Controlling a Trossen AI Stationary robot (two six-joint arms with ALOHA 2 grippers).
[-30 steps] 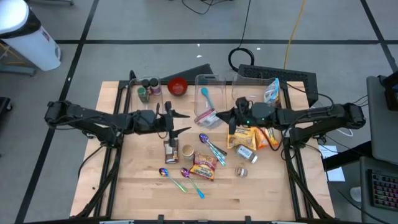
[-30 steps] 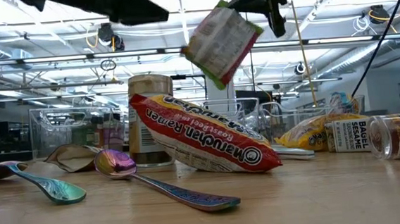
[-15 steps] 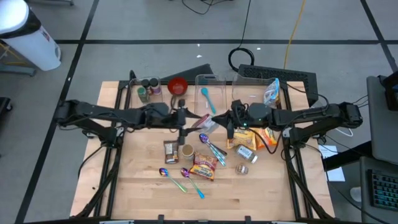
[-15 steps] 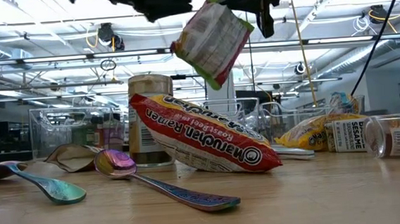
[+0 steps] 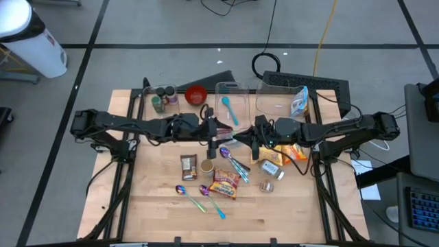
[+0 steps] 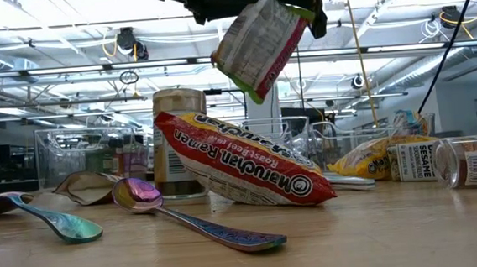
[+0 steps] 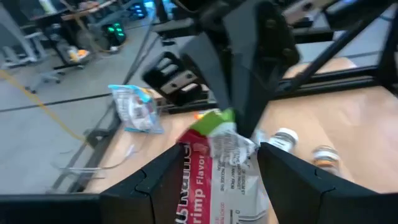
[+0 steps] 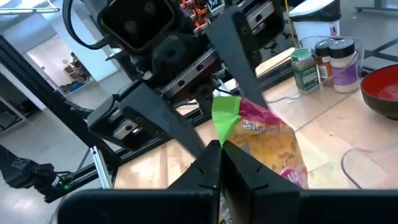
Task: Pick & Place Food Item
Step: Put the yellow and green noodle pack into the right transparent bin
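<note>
R gripper [image 5: 252,137] fingers pinched on ramen pkt [image 6: 259,44], held in air mid-counter [image 5: 151,199] | L gripper [image 5: 211,132] fingers part open astride pkt's other end | handover: L shd close fully before R lets go | low view shows pkt's height above Maruchan pack [image 6: 241,171]; high view doesn't

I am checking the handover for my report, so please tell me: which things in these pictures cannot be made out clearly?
- Low view: both end effectors are cut off by the top edge; only parts of them show.
- High view: the packet between the left end effector and right end effector is too small to read.
- Left wrist view: blurred; whether its fingers touch the packet cannot be told.
- Low view: the jar is partly hidden by the ramen pack.
</note>
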